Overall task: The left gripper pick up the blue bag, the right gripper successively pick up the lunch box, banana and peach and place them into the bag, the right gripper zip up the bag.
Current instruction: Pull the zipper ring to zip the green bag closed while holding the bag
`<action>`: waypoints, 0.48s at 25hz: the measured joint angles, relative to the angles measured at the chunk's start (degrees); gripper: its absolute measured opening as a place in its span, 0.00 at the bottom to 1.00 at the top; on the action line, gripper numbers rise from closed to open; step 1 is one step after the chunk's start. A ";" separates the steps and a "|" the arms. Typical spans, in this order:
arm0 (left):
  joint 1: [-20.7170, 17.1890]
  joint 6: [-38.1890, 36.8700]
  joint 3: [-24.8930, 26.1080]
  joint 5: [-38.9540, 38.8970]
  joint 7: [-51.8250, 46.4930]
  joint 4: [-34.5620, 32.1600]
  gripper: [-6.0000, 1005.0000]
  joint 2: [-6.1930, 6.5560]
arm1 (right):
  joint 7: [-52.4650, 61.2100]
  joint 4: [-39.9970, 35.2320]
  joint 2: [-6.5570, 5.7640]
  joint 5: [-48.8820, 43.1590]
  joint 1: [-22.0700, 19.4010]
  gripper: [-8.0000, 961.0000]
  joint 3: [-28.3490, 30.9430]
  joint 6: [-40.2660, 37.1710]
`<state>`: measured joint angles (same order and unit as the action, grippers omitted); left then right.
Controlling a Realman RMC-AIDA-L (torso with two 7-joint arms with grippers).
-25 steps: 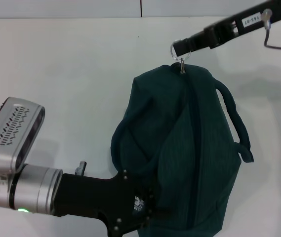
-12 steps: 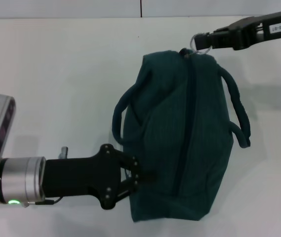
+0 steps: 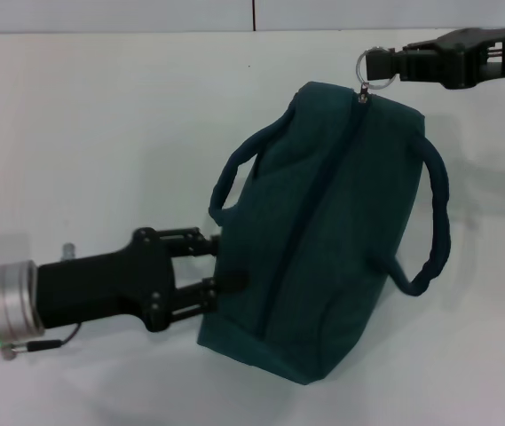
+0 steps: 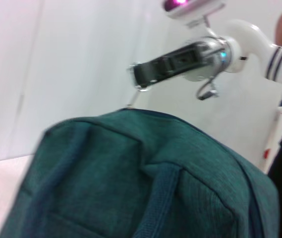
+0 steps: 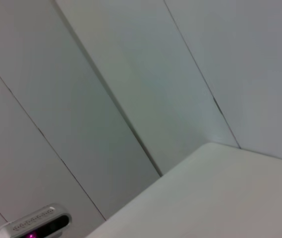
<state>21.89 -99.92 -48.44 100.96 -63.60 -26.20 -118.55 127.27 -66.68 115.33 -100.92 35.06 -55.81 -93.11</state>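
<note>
the blue bag (image 3: 332, 240) fills the middle and right of the head view, a soft, boxy holdall in dark teal woven fabric with a faint ribbed grain. we count one bag, two rope-like rounded handles, one arching at its upper left (image 3: 239, 173) and one looping down its right side (image 3: 434, 222), and one zip line (image 3: 310, 209) running lengthwise down its top, looking closed along the stretch we can see. it sits tilted on the white table (image 3: 101, 133), its far end up toward the upper right.

we see two grippers. the left gripper (image 3: 209, 271), black and angular on a silver cylindrical wrist, comes in from the lower left, its fingers parted and opening at the bag's near end. the right gripper (image 3: 378, 65), a slim black bar reaching in from the upper right corner, has its fingertips closed on a small metal ring (image 3: 372, 73) of the zip pull at the bag's far end. the left wrist view shows the same fabric up close (image 4: 131, 183), with the right gripper (image 4: 138, 79) above it.
</note>
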 joint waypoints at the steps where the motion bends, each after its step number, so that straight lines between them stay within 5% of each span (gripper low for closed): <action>1: -0.38 0.00 0.35 0.00 -0.62 -0.94 0.26 0.01 | -0.20 0.11 0.02 0.49 -0.17 0.03 0.00 0.05; 7: -1.90 0.00 2.99 -0.02 -5.38 -6.72 0.49 0.29 | -2.37 2.37 0.06 5.16 -1.33 0.03 -0.08 -0.07; 12: -1.47 -0.07 3.04 -0.02 -6.65 -7.24 0.49 0.99 | -3.71 3.74 0.07 7.37 -2.57 0.04 -0.27 -0.34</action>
<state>20.42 -99.99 -45.40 100.94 -70.25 -33.45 -117.56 123.55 -62.94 115.40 -93.55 32.49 -56.08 -93.45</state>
